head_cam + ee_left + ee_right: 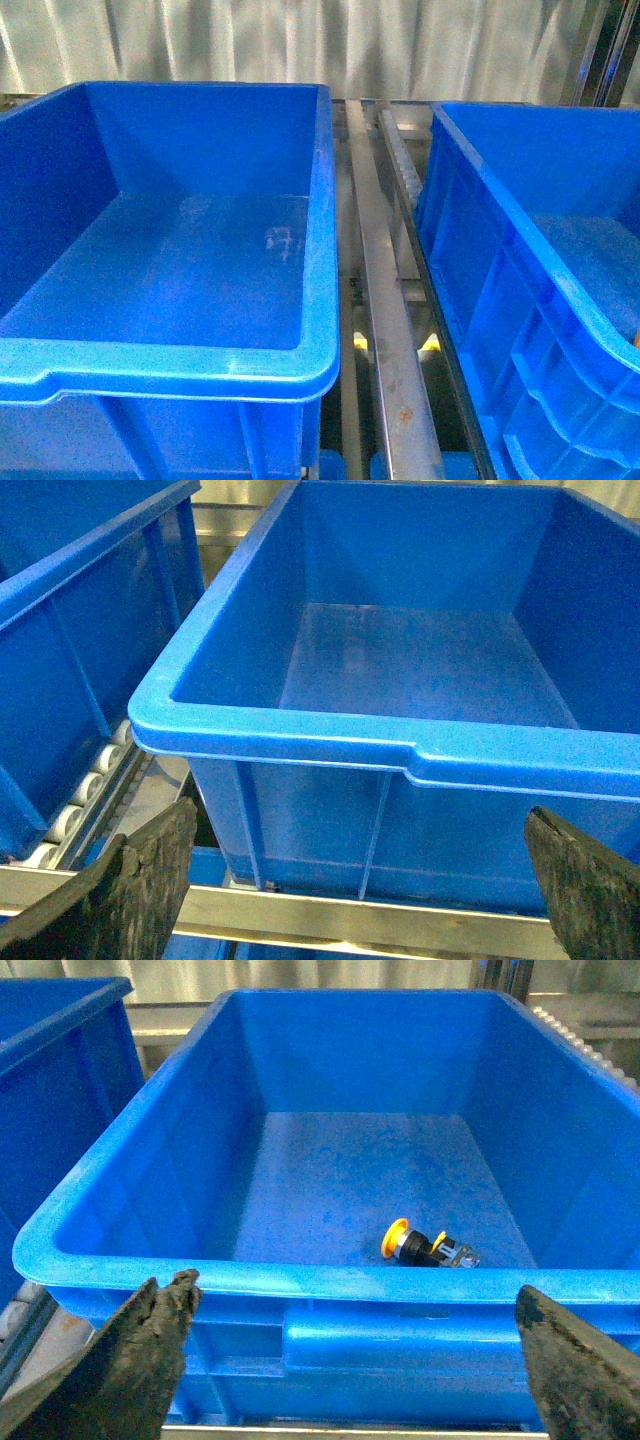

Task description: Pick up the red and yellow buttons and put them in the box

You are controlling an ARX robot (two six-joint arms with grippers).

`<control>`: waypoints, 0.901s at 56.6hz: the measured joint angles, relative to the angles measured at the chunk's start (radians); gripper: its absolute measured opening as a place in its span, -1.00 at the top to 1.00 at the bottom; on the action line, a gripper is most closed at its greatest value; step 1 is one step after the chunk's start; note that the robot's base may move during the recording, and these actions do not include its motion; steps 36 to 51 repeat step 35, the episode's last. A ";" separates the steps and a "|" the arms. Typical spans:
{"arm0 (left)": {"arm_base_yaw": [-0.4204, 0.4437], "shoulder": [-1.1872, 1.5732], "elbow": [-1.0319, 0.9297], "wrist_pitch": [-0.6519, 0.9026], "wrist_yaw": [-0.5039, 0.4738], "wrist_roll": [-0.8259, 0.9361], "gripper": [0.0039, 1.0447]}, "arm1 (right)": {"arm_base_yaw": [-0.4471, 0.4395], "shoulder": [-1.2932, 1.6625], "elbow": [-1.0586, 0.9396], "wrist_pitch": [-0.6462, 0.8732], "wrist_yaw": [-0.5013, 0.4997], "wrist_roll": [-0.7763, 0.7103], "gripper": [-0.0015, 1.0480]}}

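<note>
One yellow button [425, 1245] lies on its side on the floor of a blue box [300, 1275], close to the wall nearest my right gripper [355, 1288]. That gripper is open, level with the box's outer wall and outside it, with nothing between its fingers. No red button shows in any view. My left gripper [360, 812] is open too, in front of the outer wall of an empty blue box [300, 735]. The front view shows the empty box [320, 250] on the left and the other box [520, 230] on the right, but neither gripper.
Both boxes rest on a metal roller rack with steel rails [385, 330] running between them. A steel crossbar [350, 920] runs under the empty box. Another blue box [70, 630] stands beside it, over white rollers [85, 790]. Corrugated metal wall behind.
</note>
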 joint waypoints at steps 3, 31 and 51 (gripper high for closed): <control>0.000 0.000 0.000 0.000 0.000 0.000 -0.85 | 0.000 0.000 0.000 0.000 0.000 0.000 -0.88; 0.000 0.000 0.000 0.000 0.000 0.000 -0.85 | 0.000 0.000 0.000 0.000 0.000 0.000 -0.89; 0.000 0.000 0.000 0.000 0.000 0.000 -0.85 | 0.000 0.000 0.000 0.000 0.000 0.000 -0.89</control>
